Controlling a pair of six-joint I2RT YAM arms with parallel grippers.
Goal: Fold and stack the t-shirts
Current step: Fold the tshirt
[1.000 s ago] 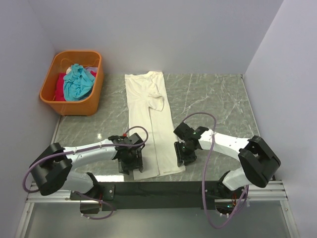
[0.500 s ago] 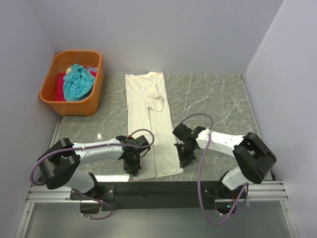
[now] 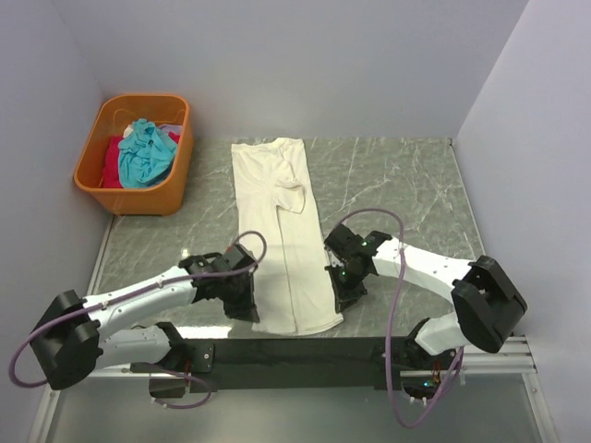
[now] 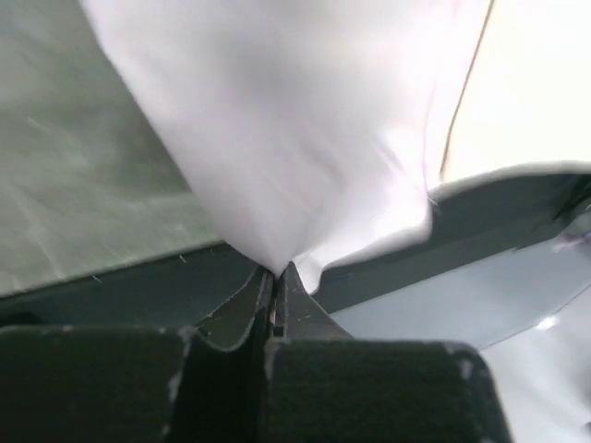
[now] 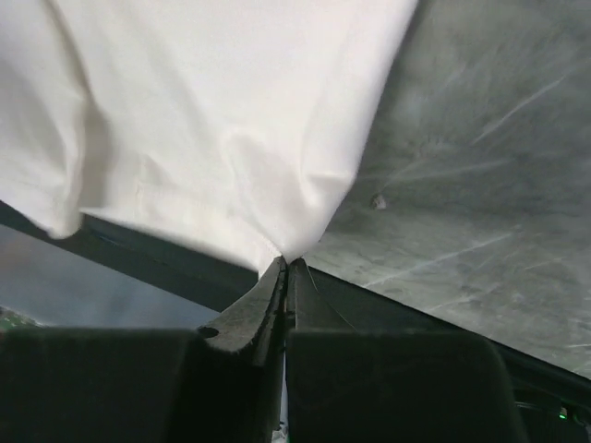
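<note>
Cloth is caught at both near corners now. A second ago the two grippers stood open over the hem of the cream t-shirt (image 3: pixel 277 240). Now the left gripper (image 3: pixel 247 305) is pressed shut on the near left corner, and the right gripper (image 3: pixel 343 297) is pressed shut on the near right corner. In each wrist view the shirt pulls to a little point right where the black jaws meet, so both are pinching cloth and not just air.

The cream t-shirt lies long and thin down the middle of the tabletop (image 3: pixel 397 185). Its sleeves are tucked in, its collar end is toward the far edge and its hem is at the near edge. The teal t-shirt (image 3: pixel 143 152) and the red t-shirt (image 3: pixel 113 159) wait in the orange basket (image 3: pixel 138 198) at the far left corner.

So the grabbing part looks done. I think the next job is to lift the hem and carry it toward the collar to fold the shirt in half. Both arms should go together, or the cloth may twist.
</note>
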